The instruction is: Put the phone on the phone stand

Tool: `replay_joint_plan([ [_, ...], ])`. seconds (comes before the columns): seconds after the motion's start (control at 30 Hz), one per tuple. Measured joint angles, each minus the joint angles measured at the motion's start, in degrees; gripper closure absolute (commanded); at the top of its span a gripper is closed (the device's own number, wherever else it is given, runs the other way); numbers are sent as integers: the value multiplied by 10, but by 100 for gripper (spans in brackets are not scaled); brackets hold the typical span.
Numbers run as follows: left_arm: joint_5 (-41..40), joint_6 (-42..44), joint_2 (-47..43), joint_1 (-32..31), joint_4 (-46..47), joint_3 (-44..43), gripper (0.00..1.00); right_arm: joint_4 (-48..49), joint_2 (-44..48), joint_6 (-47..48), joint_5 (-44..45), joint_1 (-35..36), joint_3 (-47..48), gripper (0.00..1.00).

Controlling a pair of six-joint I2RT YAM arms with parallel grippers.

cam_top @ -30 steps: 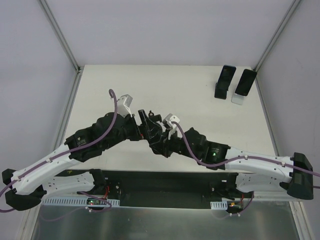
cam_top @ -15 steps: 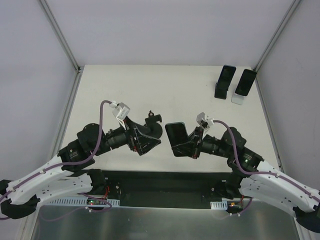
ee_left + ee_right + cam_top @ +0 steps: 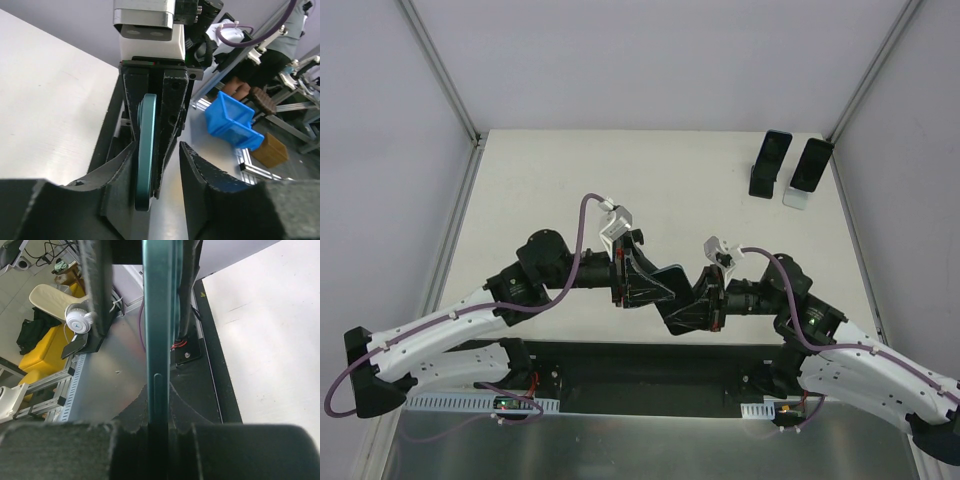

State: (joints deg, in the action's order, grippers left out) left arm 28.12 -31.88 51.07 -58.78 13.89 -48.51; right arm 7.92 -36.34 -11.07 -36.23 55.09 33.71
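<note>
We see bright, soft light on the white table [image 3: 550,180], faint shadows, and blurry dark fingers [image 3: 55,450] up close.

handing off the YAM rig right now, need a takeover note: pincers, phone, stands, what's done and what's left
Right pincer: shut on the phone, held edge-on above the near middle of the table.
Left pincer: open, straddling the phone's other end; one finger is against it, the other apart.
Stands: black stand and white stand side by side at the far right corner, away from both arms. Each shows a dark face; cannot tell if occupied.
Done: phone is up off the table.
Left: settle which arm carries it, take it to a stand, set it down, release.
</note>
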Motion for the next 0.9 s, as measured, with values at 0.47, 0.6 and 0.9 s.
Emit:
replay_joint_plan([
  [0.47,24,-3,18,8,-17,-20,97,34,-26,2,-21,0,0,99],
  [0.6,24,9,21,9,-30,-31,100,43,-32,-5,-29,-1,1,90],
  [0.9,-109,20,0,6,-183,-64,100,-32,-24,25,118,-2,3,4],
])
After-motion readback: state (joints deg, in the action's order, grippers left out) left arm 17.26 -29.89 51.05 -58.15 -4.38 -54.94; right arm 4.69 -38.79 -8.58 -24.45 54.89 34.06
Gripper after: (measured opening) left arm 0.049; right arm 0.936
